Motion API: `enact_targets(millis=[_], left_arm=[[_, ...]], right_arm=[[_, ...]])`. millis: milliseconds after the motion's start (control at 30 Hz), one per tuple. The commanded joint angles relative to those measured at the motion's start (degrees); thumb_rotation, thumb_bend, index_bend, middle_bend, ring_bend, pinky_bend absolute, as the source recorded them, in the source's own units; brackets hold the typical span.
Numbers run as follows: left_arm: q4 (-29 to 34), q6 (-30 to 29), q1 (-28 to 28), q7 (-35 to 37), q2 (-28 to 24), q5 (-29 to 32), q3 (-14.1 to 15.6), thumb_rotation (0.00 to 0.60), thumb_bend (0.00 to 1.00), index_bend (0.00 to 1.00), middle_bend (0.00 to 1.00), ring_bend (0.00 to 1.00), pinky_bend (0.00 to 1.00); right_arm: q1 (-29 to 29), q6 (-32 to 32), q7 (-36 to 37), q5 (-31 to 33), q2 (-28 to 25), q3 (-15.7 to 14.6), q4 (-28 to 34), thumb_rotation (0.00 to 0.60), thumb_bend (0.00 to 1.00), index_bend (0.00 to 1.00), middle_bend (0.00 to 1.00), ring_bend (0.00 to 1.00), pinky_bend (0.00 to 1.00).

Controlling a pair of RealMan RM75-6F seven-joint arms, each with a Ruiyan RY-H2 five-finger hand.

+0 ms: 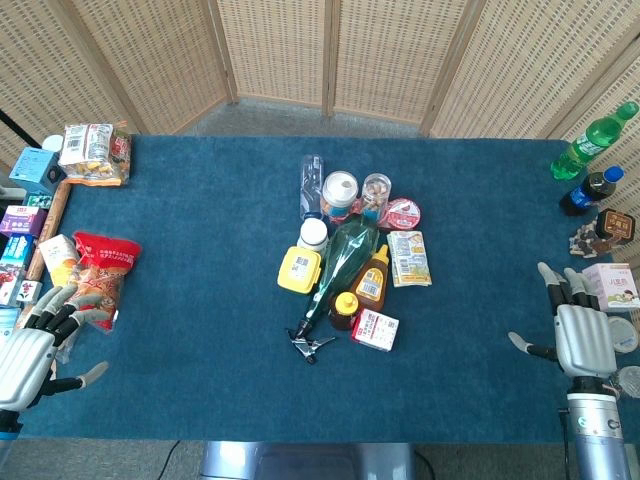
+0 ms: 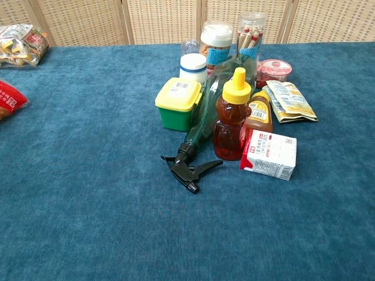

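My left hand [image 1: 35, 345] hovers over the table's near left corner, fingers apart, holding nothing, just below a red snack bag [image 1: 102, 268]. My right hand [image 1: 575, 330] hovers above the near right edge, also empty with fingers spread, beside a pink-and-white box [image 1: 615, 285]. Neither hand shows in the chest view. In the table's middle sits a cluster: a green spray bottle [image 2: 202, 126] lying down with its black trigger [image 2: 188, 167] toward me, a honey bear bottle [image 2: 233, 120], a yellow-lidded green box [image 2: 179, 104] and a red-and-white carton [image 2: 269, 155].
Jars [image 2: 217, 42], a pink cup [image 2: 273, 69] and a packet [image 2: 290, 100] stand behind the cluster. Snack bags and boxes [image 1: 90, 152] line the left edge. A green bottle [image 1: 592, 140] and a blue-labelled bottle [image 1: 590, 190] stand at the far right. A wicker screen [image 1: 330, 50] backs the blue cloth [image 1: 200, 250].
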State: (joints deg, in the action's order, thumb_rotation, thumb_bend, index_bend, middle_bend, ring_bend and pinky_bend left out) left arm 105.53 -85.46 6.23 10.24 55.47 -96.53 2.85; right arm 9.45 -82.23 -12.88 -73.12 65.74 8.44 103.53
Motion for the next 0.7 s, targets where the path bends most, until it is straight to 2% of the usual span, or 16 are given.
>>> enact_targets(millis=[33,367,600,700], left_arm=[[0.0,0.2,0.1,0.0,0.1,-0.1,0.1,0.6,0.25,0.31,0.21,0.01,0.0],[0.8,-0.8,0.1,0.2,-0.6,-1.5,0.1,0.6,0.25,0.31,0.21,0.01,0.0],[1.2,-1.1,0.6,1.8,-1.6,-2.8,0.0,0.6,0.25,0.31,0.21,0.01,0.0],[1.4,-1.1,0.9,2.4,-1.9,-3.1,0.0,0.6,0.25,0.31,0.21,0.01,0.0]], right_arm=[[0.0,0.2,0.0,0.0,0.1,0.0,-0.2,0.544,0.04,0.0,0.18,0.06,0.08],[0.0,2.8,5.5,-0.2,0.1,-0.6,-1.4,0.543,0.04,0.0,0.18,0.06,0.08],[1.4,8.4,17.3,-3.1,0.1,-1.6,-2.2,0.541,0.04,0.0,0.16,0.0,0.07],[2.4,10.1,23.3,-5.1,0.9,-1.6,-2.3,0.541,0.03,0.0,0.07,0.0,0.02]])
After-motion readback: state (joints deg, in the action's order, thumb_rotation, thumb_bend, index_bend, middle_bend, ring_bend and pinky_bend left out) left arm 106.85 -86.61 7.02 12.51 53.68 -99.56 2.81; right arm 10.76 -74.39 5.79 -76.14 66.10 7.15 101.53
